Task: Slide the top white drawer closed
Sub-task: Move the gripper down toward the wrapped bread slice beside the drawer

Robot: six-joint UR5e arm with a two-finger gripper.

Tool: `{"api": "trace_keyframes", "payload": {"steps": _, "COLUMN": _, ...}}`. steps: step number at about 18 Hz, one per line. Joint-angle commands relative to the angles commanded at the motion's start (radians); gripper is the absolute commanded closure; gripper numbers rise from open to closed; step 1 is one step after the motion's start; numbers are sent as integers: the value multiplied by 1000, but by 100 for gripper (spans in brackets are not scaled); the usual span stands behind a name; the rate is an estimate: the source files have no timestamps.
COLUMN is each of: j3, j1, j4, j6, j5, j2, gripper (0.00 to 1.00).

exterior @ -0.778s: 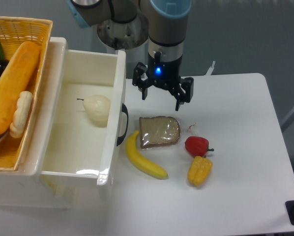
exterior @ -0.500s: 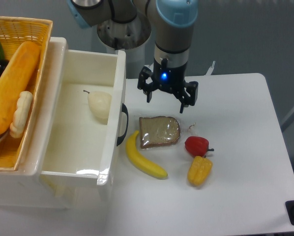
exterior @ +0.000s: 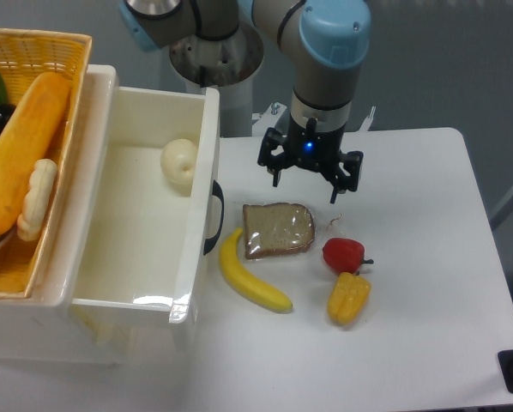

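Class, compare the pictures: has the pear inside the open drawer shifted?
Yes. The pear has rolled toward the back of the top white drawer, farther from its black handle.

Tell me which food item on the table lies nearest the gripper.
The bread slice, brown and wrapped, lies just below the gripper. The banana, red pepper and yellow pepper all lie farther off.

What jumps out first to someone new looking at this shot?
The top white drawer, pulled wide open at left, with a pale pear lying inside near its far end. Next, the arm's open pincer hanging over the table just behind the bread slice. Banana and two peppers lie nearby.
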Motion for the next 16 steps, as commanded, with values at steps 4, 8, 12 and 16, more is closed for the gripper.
{"api": "trace_keyframes", "payload": {"steps": 4, "j3": -2, "j1": 8, "j4": 26, "j6": -51, "j5": 6, "j2": -26, "gripper": 0}}
{"api": "trace_keyframes", "payload": {"steps": 8, "j3": -2, "j1": 26, "j4": 26, "j6": -71, "j5": 5, "j2": -37, "gripper": 0}}
{"api": "trace_keyframes", "payload": {"steps": 12, "j3": -6, "j1": 25, "j4": 26, "j6": -73, "j5": 5, "j2": -52, "gripper": 0}}
{"api": "trace_keyframes", "payload": {"steps": 16, "j3": -6, "j1": 25, "j4": 26, "j6": -100, "j5": 17, "j2": -81, "gripper": 0}}
